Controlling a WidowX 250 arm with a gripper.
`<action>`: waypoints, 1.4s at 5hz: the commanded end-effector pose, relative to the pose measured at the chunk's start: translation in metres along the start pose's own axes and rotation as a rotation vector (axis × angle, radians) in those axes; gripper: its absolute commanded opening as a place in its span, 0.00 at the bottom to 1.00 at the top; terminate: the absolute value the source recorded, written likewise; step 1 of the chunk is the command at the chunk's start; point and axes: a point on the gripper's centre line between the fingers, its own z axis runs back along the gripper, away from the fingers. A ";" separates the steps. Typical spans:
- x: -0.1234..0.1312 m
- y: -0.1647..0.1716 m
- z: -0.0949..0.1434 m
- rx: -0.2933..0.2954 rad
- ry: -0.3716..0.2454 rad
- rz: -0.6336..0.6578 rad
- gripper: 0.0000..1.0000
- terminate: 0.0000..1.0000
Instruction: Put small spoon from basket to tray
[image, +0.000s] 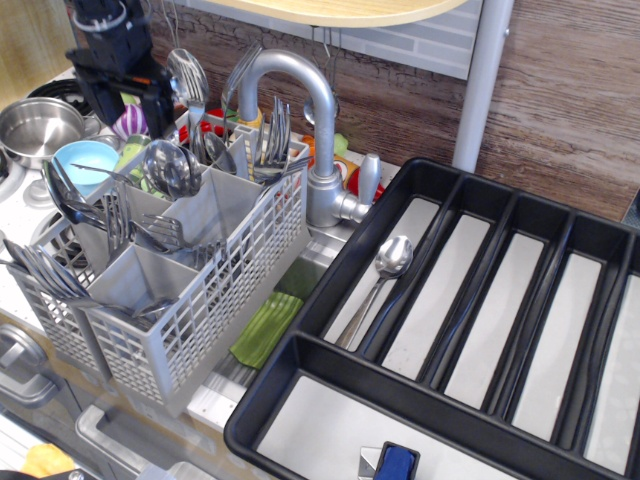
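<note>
Light, stiff, slick spoon (382, 275) lay in the tray (300, 375); best pinched mid-handle; claw (128, 95) hung spread, empty, above the basket (200, 320)

A dark wood-grain wall (590, 110) is running across from 11 to 3 o'clock, a grey tiled strip (400, 45) sitting at 12 beneath a pale wooden shelf (340, 10), while a grey post (478, 85) is standing at 1 o'clock in even light.
</note>
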 end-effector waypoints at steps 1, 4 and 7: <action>0.010 0.008 0.001 0.005 -0.061 -0.010 1.00 0.00; 0.020 -0.013 0.047 0.075 0.003 0.035 0.00 0.00; 0.011 -0.046 0.196 0.399 0.167 0.118 0.00 0.00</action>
